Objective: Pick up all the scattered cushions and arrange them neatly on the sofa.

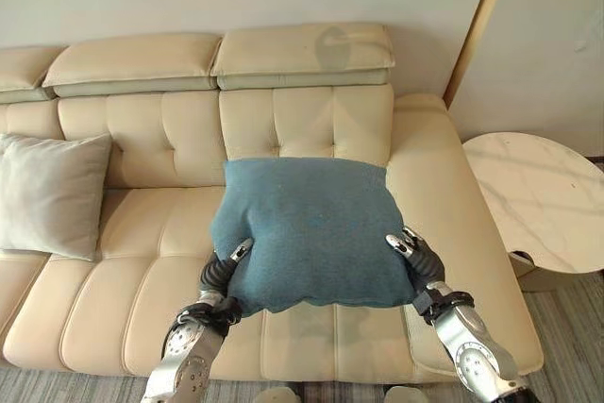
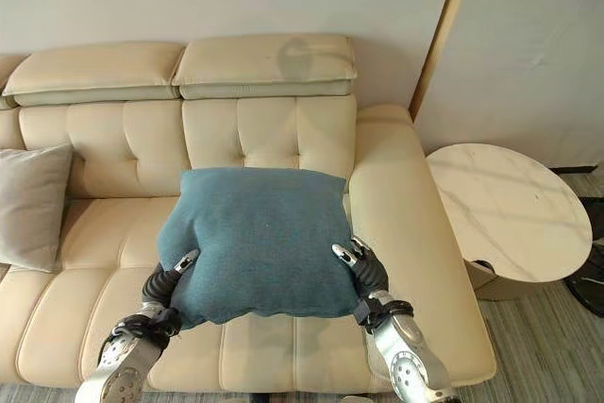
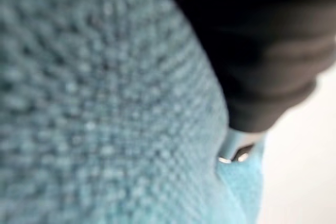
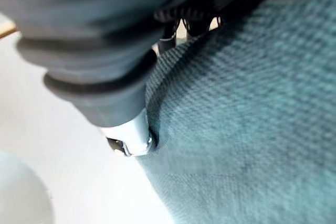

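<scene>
Because a soft cushion sags from a single grip, the left hand (image 1: 226, 269) and right hand (image 1: 413, 254) clamp opposite lower edges of the teal knitted square cushion (image 1: 307, 233), thumbs pinching over its face. It hangs above the seat of the cream tufted leather sofa (image 1: 311, 120), near the armrest, well apart from the grey fabric cushion (image 1: 49, 193) already propped against the backrest.
</scene>
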Controlling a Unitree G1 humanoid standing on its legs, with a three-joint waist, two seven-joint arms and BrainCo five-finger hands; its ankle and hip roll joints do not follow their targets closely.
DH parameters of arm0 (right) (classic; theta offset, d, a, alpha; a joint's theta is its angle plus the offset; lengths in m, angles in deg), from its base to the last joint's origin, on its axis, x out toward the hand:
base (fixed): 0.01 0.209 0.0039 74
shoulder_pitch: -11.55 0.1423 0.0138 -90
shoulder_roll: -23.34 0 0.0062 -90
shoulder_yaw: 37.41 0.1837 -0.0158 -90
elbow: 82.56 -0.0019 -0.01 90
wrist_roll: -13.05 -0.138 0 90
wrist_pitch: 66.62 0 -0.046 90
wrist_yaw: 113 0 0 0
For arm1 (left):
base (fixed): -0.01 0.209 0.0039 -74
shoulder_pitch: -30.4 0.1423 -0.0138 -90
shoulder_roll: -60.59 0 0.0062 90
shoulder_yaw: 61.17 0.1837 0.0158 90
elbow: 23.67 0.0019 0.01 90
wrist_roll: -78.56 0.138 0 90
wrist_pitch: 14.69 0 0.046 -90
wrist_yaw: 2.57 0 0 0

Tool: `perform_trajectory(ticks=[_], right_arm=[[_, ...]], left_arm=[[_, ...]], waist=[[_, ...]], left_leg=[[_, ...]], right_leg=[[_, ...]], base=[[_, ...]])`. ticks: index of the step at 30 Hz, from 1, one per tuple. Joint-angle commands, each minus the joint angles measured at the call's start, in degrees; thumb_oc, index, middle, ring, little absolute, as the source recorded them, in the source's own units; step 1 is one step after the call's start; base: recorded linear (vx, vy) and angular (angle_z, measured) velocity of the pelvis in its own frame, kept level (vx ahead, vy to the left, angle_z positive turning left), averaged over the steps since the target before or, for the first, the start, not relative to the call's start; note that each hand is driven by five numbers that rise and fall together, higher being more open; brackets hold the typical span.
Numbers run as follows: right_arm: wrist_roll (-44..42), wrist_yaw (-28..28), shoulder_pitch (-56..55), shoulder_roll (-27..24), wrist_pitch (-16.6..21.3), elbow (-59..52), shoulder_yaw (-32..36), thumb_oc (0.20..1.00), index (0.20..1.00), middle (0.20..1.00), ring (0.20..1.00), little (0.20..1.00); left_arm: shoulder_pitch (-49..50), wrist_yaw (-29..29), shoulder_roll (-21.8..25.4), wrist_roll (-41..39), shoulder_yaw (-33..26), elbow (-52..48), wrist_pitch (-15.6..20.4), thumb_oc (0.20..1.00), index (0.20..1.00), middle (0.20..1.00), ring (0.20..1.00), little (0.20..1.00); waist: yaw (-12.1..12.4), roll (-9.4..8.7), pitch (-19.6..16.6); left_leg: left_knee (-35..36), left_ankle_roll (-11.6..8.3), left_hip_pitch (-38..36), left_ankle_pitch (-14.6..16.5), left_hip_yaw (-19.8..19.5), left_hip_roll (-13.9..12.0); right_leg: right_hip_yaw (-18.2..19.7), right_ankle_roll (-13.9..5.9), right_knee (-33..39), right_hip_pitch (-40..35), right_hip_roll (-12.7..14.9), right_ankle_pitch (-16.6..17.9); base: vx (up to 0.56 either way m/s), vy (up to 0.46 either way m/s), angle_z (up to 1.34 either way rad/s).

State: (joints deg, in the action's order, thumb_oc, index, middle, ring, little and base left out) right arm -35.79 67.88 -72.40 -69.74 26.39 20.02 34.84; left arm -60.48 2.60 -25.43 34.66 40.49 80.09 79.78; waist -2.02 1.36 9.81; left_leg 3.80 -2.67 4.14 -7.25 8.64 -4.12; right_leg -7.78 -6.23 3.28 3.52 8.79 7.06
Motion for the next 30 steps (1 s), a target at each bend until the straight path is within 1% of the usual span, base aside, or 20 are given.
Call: perform_trajectory(ticks=[1,4,5,6,8,9,10,12,16,17,20,21,22,23,24,25,26,27,28,30], right_arm=[[1.0,-0.8,22.0,5.3,4.8,0.4,-7.2,0.200,0.200,0.200,0.200,0.200],[0.6,-5.1,38.6,4.2,7.4,8.5,-7.0,0.200,0.200,0.200,0.200,0.200],[0.7,-6.3,42.9,3.9,8.3,11.0,-6.9,0.200,0.200,0.200,0.200,0.200],[0.7,-6.3,42.9,3.9,8.3,11.0,-6.9,0.200,0.200,0.200,0.200,0.200],[1.4,-9.0,51.7,3.7,9.4,15.4,-6.0,0.200,0.200,0.200,0.200,0.200],[1.4,-9.0,51.7,3.7,9.3,15.4,-6.1,0.200,0.200,0.200,0.200,0.200],[2.1,-10.1,55.2,3.3,10.4,16.8,-6.2,0.200,0.200,0.200,0.200,0.200],[3.4,-11.0,57.8,2.6,10.7,17.7,-6.3,0.200,0.200,0.200,0.200,0.200],[3.9,-12.1,61.2,2.2,11.5,19.2,-6.0,0.200,0.200,0.200,0.200,0.200],[4.9,-13.7,63.2,2.6,12.1,20.8,-5.5,0.200,0.200,0.200,0.200,0.200],[6.6,-15.4,64.9,3.1,12.7,23.9,-5.4,0.200,0.200,0.200,0.200,0.200],[13.7,-19.4,69.8,1.4,11.9,31.6,-8.8,1.000,1.000,1.000,1.000,1.000],[13.8,-19.6,70.3,1.4,12.0,31.9,-8.8,1.000,1.000,1.000,1.000,1.000],[20.1,-21.9,74.0,-0.4,9.9,39.1,-12.8,1.000,1.000,1.000,1.000,1.000],[22.0,-22.3,76.1,-1.2,8.5,42.7,-14.6,1.000,1.000,1.000,1.000,1.000],[21.9,-22.2,76.5,-1.2,8.6,43.0,-14.6,1.000,1.000,1.000,1.000,1.000],[24.3,-22.9,78.0,-2.5,7.2,45.8,-16.0,1.000,1.000,1.000,1.000,1.000],[27.7,-23.6,78.8,-3.9,5.4,48.9,-18.1,1.000,1.000,1.000,1.000,1.000],[27.7,-23.6,78.9,-3.9,5.4,48.9,-18.1,1.000,1.000,1.000,1.000,1.000],[31.0,-24.5,78.9,-5.4,3.2,52.3,-20.0,1.000,1.000,1.000,1.000,1.000]], left_arm=[[-29.1,0.0,1.7,-1.7,7.7,2.0,7.3,0.200,0.200,0.200,0.200,0.200],[-47.9,2.3,6.8,-3.6,10.5,10.6,9.7,0.200,0.200,0.200,0.200,0.200],[-52.4,2.5,8.0,-3.6,11.0,13.4,10.0,0.200,0.200,0.200,0.200,0.200],[-52.4,2.5,8.0,-3.6,11.0,13.4,10.0,0.200,0.200,0.200,0.200,0.200],[-60.8,3.3,11.4,-2.2,11.8,17.2,10.4,0.200,0.200,0.200,0.200,0.200],[-60.7,3.3,11.4,-2.2,11.8,17.2,10.4,0.200,0.200,0.200,0.200,0.200],[-64.4,3.9,13.9,0.1,13.4,18.5,10.7,0.200,0.200,0.200,0.200,0.200],[-67.5,4.7,15.3,2.1,14.8,19.4,10.7,0.200,0.200,0.200,0.200,0.200],[-70.8,5.9,16.3,3.7,16.3,21.0,11.1,0.200,0.200,0.200,0.200,0.200],[-72.1,7.1,16.4,5.0,16.8,22.7,11.0,0.200,0.200,0.200,0.200,0.200],[-73.6,8.8,16.2,6.8,17.0,25.5,11.1,0.200,0.200,0.200,0.200,0.200],[-78.1,13.1,16.4,11.5,18.8,33.8,11.0,0.454,0.454,0.454,0.454,0.454],[-78.7,13.1,16.2,11.6,18.9,34.2,11.1,1.000,1.000,1.000,1.000,1.000],[-83.5,15.3,15.9,17.2,22.5,42.5,10.1,1.000,1.000,1.000,1.000,1.000],[-85.9,16.3,15.6,19.6,24.2,45.7,9.2,1.000,1.000,1.000,1.000,1.000],[-86.2,16.3,15.5,19.6,24.3,45.9,9.3,1.000,1.000,1.000,1.000,1.000],[-88.4,17.2,15.4,23.3,26.2,49.4,7.7,1.000,1.000,1.000,1.000,1.000],[-89.2,18.7,15.8,29.7,28.3,52.7,5.4,1.000,1.000,1.000,1.000,1.000],[-89.3,18.7,15.7,29.7,28.3,52.7,5.4,1.000,1.000,1.000,1.000,1.000],[-89.4,19.1,16.7,36.3,31.1,58.3,2.2,1.000,1.000,1.000,1.000,1.000]], waist=[[-0.5,-2.81,5.2],[-0.3,-3.03,8.0],[-0.2,-2.97,8.4],[-0.2,-2.97,8.4],[0.2,-2.69,10.3],[0.3,-2.59,10.0],[0.4,-2.08,11.2],[0.4,-1.56,11.6],[0.5,-1.09,11.9],[0.8,-0.93,12.3],[1.2,-0.77,12.3],[1.8,-0.97,12.3],[1.8,-0.93,12.4],[2.0,-1.30,12.4],[2.3,-1.44,12.8],[2.3,-1.42,12.9],[2.6,-1.51,13.3],[2.9,-1.81,13.6],[2.9,-1.81,13.7],[3.2,-2.53,13.6]], left_leg=[[-7.5,-2.43,9.0,7.2,-1.6,-3.1],[-12.2,-2.46,17.9,7.2,-1.9,-2.4],[-12.9,-2.44,19.5,7.3,-2.1,-2.2],[-13.0,-2.44,19.5,7.3,-2.1,-2.2],[-15.5,-2.50,24.7,7.5,-2.6,-1.9],[-15.5,-2.89,24.0,9.0,-3.0,-2.0],[-17.0,-2.92,27.3,9.2,-3.2,-1.8],[-18.0,-2.84,30.5,9.3,-3.7,-1.7],[-19.3,-2.86,35.4,9.4,-4.4,-1.5],[-19.8,-2.90,37.9,9.3,-4.8,-1.2],[-20.1,-2.86,40.0,9.3,-5.2,-0.9],[-20.3,-2.93,42.2,9.2,-5.4,-0.9],[-20.4,-2.93,42.5,9.2,-5.5,-0.9],[-20.3,-2.92,43.7,8.7,-5.7,-0.6],[-20.2,-2.85,44.2,8.4,-5.9,-0.5],[-20.2,-2.86,44.2,8.4,-6.0,-0.5],[-20.0,-2.82,44.6,8.1,-6.2,-0.3],[-19.8,-2.73,44.9,7.6,-6.4,-0.1],[-19.8,-2.73,44.9,7.6,-6.4,-0.1],[-18.8,-2.51,44.6,7.0,-6.9,0.3]], right_leg=[[1.2,-1.07,-7.3,7.7,1.8,-9.1],[2.5,-1.03,-10.6,16.3,2.2,-8.0],[2.5,-1.12,-11.0,17.9,2.3,-7.9],[2.5,-1.12,-11.0,18.0,2.3,-7.9],[2.4,-1.45,-12.3,22.6,2.6,-7.5],[2.7,-1.75,-12.4,22.0,2.5,-8.8],[2.5,-2.00,-13.4,25.0,2.8,-8.6],[2.5,-2.16,-14.4,28.1,3.1,-8.5],[2.5,-2.43,-15.6,32.3,3.6,-8.5],[2.3,-2.60,-16.3,34.5,3.8,-8.4],[2.1,-2.80,-16.7,36.7,3.9,-8.3],[1.7,-3.08,-17.2,38.7,4.3,-8.1],[1.7,-3.08,-17.3,38.9,4.3,-8.1],[1.2,-3.29,-17.4,39.9,4.5,-7.8],[0.9,-3.30,-17.5,40.3,4.6,-7.7],[0.9,-3.30,-17.5,40.3,4.6,-7.7],[0.7,-3.29,-17.6,40.5,4.6,-7.6],[0.5,-3.23,-17.4,40.5,4.5,-7.4],[0.4,-3.23,-17.4,40.5,4.5,-7.4],[-0.1,-3.19,-16.7,39.9,4.3,-6.9]], base=[[-0.39,0.033,-0.09],[-0.24,0.042,-0.11],[-0.05,0.037,-0.14],[-0.05,0.026,-0.16],[-0.03,0.037,-0.24],[0.01,0.046,-0.16],[0.04,0.043,-0.04],[-0.04,0.045,0.03],[-0.01,0.019,0.08],[-0.01,0.005,0.07],[0.01,-0.003,0.12],[0.00,-0.024,0.13],[-0.01,-0.080,0.13],[-0.01,-0.080,0.14],[-0.01,-0.081,0.17],[-0.01,-0.056,0.21],[-0.01,-0.065,0.23],[-0.01,-0.065,0.22],[-0.01,-0.053,0.15],[0.00,-0.028,0.13]])
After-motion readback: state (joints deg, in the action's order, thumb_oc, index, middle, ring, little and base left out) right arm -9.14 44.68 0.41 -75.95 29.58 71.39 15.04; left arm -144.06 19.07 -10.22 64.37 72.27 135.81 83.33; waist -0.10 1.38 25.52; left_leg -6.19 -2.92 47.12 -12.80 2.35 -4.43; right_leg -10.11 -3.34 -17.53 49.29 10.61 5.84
